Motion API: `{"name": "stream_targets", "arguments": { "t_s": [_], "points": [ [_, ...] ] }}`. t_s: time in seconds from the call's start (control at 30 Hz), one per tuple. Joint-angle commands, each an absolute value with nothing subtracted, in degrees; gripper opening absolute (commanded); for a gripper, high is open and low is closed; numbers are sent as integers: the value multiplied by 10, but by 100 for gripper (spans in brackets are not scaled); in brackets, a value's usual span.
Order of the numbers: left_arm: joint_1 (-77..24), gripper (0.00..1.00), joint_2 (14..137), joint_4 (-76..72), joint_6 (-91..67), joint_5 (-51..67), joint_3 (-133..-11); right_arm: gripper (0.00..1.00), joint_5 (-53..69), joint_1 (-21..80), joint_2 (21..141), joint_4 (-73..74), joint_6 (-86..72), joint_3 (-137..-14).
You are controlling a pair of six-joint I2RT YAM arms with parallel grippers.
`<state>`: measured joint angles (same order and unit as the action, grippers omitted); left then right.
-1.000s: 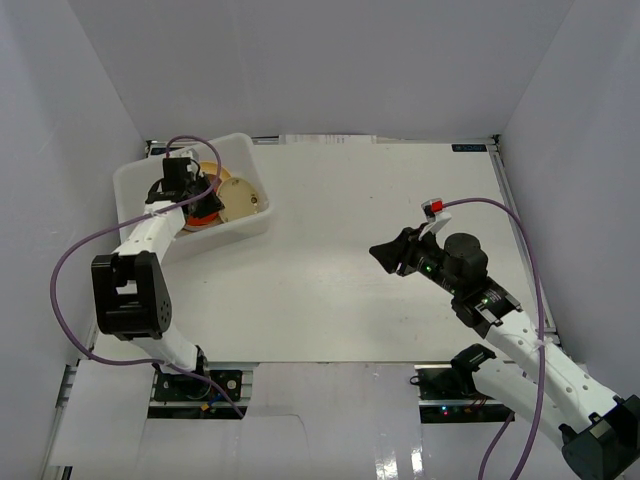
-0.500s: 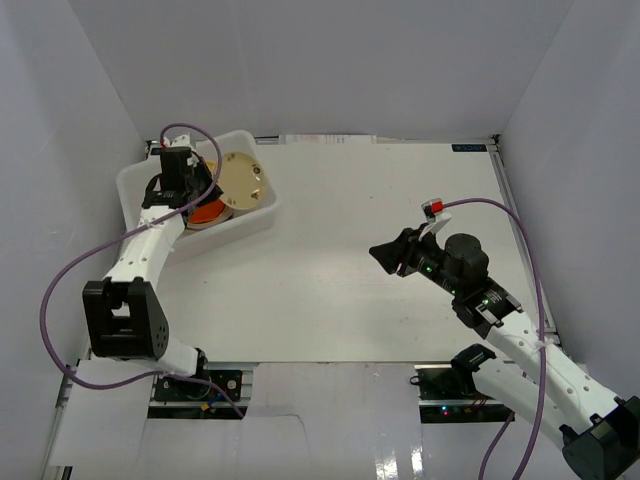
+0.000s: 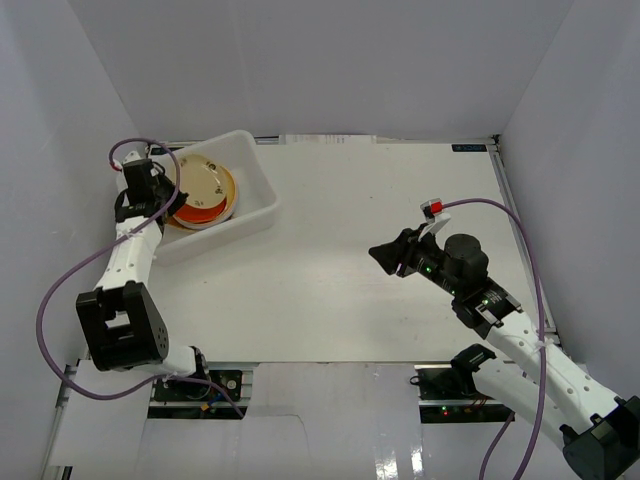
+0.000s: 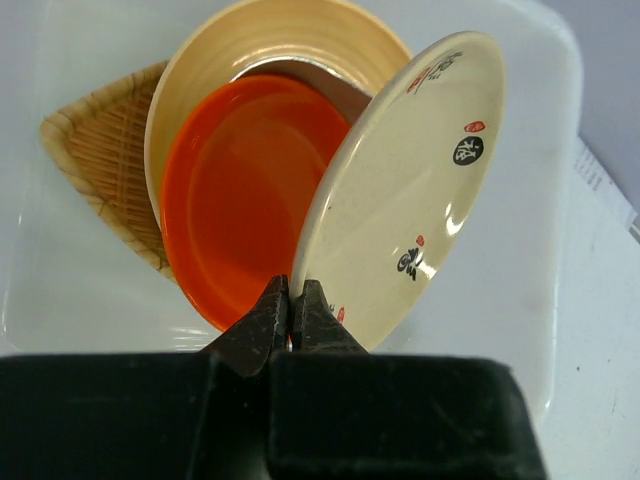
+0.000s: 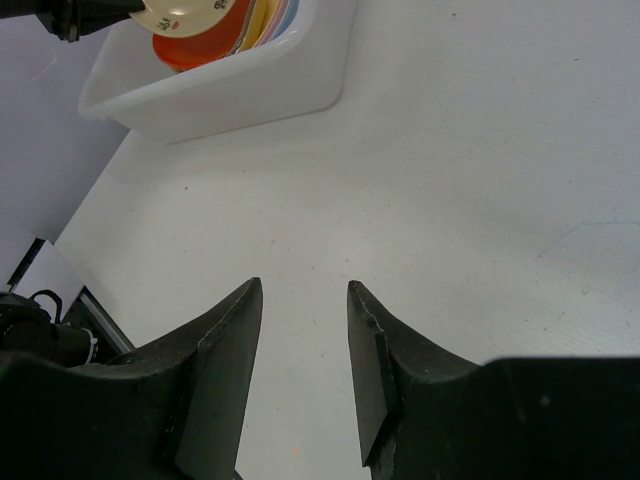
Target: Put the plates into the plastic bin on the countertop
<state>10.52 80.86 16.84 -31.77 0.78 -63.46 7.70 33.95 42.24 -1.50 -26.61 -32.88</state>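
The white plastic bin (image 3: 255, 195) stands at the countertop's far left. My left gripper (image 4: 292, 300) is shut on the rim of a cream plate (image 4: 410, 190) with dark markings, holding it tilted over an orange plate (image 4: 235, 190), a beige plate (image 4: 280, 30) and a woven brown dish (image 4: 100, 150) inside the bin (image 4: 540, 200). In the top view the cream plate (image 3: 205, 180) lies over the orange one (image 3: 200, 212), with my left gripper (image 3: 160, 195) at the bin's left side. My right gripper (image 5: 303, 290) is open and empty above the bare countertop (image 5: 450, 180), far from the bin (image 5: 250, 90).
White walls enclose the countertop (image 3: 380, 200) on three sides. A purple cable loops from each arm. My right gripper (image 3: 385, 255) hovers right of centre. The bin sits close to the left wall.
My left gripper has moved left toward the bin's left edge with the cream plate, which has shifted left over the orange plate. The right arm has not moved.
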Motion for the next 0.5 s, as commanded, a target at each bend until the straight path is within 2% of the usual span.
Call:
{"name": "stream_targets", "arguments": {
  "t_s": [0.0,0.07,0.13,0.17,0.2,0.27,0.47],
  "points": [
    [112,2,835,160,-339,35,-642,46,81,344,414,-34,-258,-338],
    [114,6,852,166,-341,48,-653,46,81,344,412,-33,-258,-338],
    [114,16,856,169,-351,41,-645,46,80,344,412,-31,-258,-337],
    [114,22,853,166,-351,35,-641,46,82,344,412,-30,-258,-338],
    [114,36,845,164,-351,21,-638,46,82,345,415,-31,-257,-339],
    [114,46,837,163,-347,9,-632,46,84,345,417,-33,-257,-340],
    [114,51,822,171,-345,-65,-626,46,85,348,421,-31,-257,-345]
  ]
}}
